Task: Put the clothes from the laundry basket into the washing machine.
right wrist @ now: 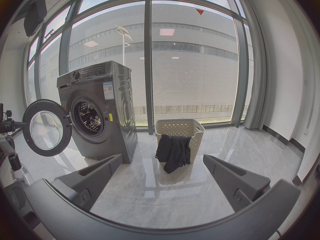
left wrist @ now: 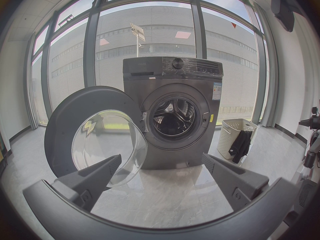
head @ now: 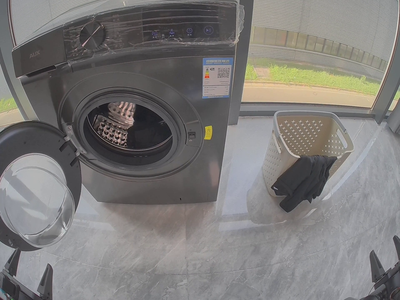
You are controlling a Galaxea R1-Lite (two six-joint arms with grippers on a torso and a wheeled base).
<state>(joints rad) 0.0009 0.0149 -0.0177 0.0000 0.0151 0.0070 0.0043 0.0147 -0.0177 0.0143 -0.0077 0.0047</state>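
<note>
Polished grey stone floor lies nearest you, likely slick, and over it your left gripper and right gripper both stand spread wide, holding nothing. Farther off, the black garment drapes over the front rim of the cream laundry basket. It looks light and limp, so pinch a bunched fold near the rim. Left of it, the washing machine stands with its door swung open, tall windows behind.

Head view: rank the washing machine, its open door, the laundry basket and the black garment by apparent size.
1. Washing machine
2. Door, though nearness to the camera inflates it
3. Laundry basket
4. Black garment, draped over the basket's rim
</note>
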